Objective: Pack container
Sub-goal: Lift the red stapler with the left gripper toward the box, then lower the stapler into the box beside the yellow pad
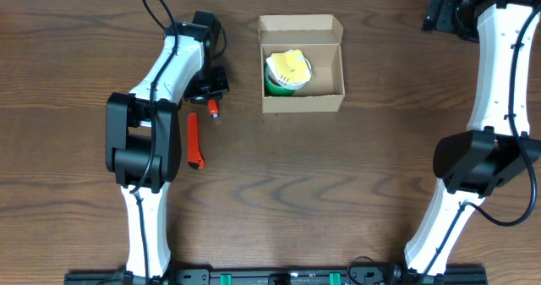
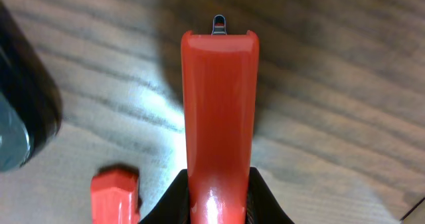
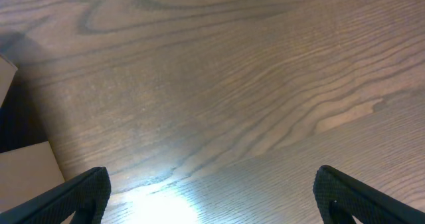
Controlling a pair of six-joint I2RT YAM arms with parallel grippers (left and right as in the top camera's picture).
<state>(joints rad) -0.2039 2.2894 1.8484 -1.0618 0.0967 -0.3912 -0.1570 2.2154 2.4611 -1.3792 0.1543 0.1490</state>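
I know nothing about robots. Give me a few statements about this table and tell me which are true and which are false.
1. The cardboard box has its lid open. True.
2. The box is empty. False: a green-and-yellow item sits inside it.
3. The left gripper holds a red tool. True.
4. The right gripper is clamped on the box. False: its fingers are spread wide with only bare table between them.
5. A second red piece lies on the table beside the left arm. True.
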